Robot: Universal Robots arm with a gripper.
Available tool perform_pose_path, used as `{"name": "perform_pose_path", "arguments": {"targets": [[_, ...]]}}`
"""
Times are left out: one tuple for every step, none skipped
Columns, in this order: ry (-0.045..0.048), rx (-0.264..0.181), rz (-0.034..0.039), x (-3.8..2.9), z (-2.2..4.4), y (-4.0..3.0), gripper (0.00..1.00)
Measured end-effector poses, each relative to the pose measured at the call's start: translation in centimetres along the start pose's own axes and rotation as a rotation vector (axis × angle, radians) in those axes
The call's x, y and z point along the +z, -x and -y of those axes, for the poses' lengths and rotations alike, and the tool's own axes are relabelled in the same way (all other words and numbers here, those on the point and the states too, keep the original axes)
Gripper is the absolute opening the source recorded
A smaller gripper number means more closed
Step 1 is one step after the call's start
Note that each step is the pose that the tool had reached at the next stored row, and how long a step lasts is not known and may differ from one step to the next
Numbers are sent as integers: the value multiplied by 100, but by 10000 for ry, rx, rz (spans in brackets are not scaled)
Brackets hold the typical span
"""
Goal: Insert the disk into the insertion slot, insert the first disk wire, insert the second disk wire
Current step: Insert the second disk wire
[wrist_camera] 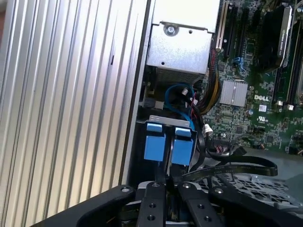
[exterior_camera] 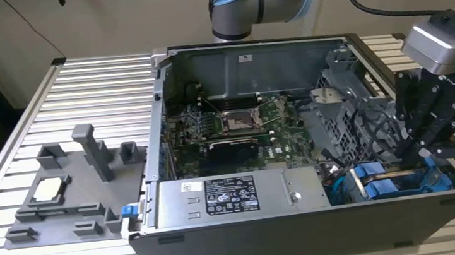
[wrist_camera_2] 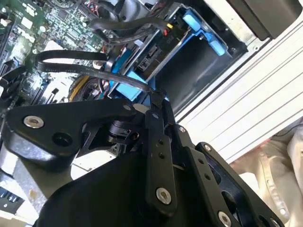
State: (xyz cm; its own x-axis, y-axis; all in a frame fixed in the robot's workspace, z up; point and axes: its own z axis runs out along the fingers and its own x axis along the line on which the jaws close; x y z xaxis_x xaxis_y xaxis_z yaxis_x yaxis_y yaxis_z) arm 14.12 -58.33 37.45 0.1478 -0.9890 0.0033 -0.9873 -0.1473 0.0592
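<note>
My gripper (exterior_camera: 420, 153) hangs over the drive bay at the front corner of the open computer case (exterior_camera: 170, 140), on the exterior view's right. Its fingers are shut on a black flat wire (wrist_camera: 227, 168), which curves away from the fingertips toward the motherboard. The same wire (wrist_camera_2: 120, 78) leaves my gripper (wrist_camera_2: 156, 97) in the second wrist view. Just beyond my gripper (wrist_camera: 169, 182), two blue-framed drives (wrist_camera: 155, 142) sit side by side in the bay. I cannot tell which of them is the disk.
A silver power supply (exterior_camera: 235, 196) lies along the case's near wall, with the motherboard (exterior_camera: 236, 123) behind it and a grey metal cage (exterior_camera: 344, 109) beside the bay. Blue cables (wrist_camera: 177, 97) loop beside the drives. A grey fixture (exterior_camera: 73, 182) stands on the ribbed table.
</note>
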Motion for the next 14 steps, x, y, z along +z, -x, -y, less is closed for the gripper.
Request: {"name": "perform_pose_path", "arguments": {"targets": [[-3,-2,26,2,11,-12,16],[-10,-4,80,5,17,-18,16],[-22,-4,166,7,18,-23,16],[-36,-1,258,10,19,-27,16],[-54,9,377,13,19,-30,16],[-70,20,480,16,20,-32,16],[-87,32,597,19,21,-33,16],[-104,44,713,22,21,-35,16],[-121,60,819,25,21,-37,16],[-132,82,894,28,21,-40,16],[-139,111,933,30,20,-44,16],[-143,138,960,33,20,-46,16],[-146,149,977,34,20,-47,16],[-146,149,979,34,20,-46,16]]}}
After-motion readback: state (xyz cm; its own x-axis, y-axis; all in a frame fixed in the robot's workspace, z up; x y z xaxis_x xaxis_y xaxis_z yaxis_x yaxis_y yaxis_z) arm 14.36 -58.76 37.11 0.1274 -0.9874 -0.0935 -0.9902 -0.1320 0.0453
